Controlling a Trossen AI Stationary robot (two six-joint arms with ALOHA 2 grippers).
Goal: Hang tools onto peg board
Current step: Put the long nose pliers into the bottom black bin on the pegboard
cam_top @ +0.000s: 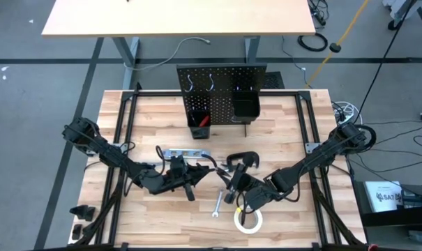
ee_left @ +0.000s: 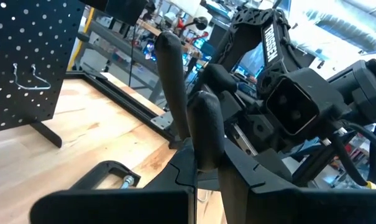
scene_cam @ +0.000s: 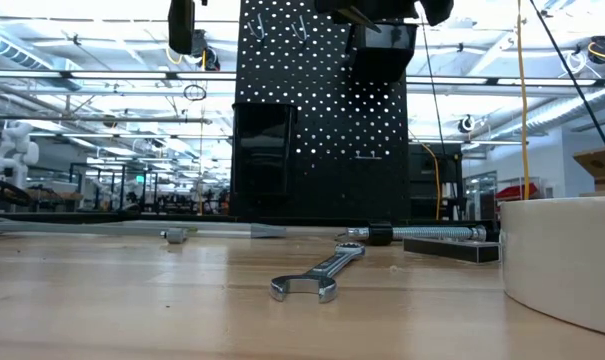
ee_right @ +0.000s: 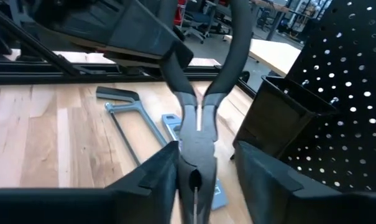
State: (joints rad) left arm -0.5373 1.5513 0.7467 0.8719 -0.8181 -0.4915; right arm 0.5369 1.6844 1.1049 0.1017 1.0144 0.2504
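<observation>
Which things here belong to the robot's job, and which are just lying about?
For the job: black perforated peg board, black-handled pliers held by the left gripper, right gripper at their nose, silver wrench, white tape roll, grey hacksaw, black C-clamp.
Just lying about: pale wooden desk, black cable coil on the floor.

**Open workshop behind a wooden table**

A pale wooden desk (cam_top: pixel 179 17) fills the upper frame on grey floor (cam_top: pixel 29 97). Cables (cam_top: pixel 312 42) trail at upper right. Bright ceiling lights (scene_cam: pixel 82 45) line the upper left.

Bright overhead lighting, soft shadows (near foreground blurred)
</observation>
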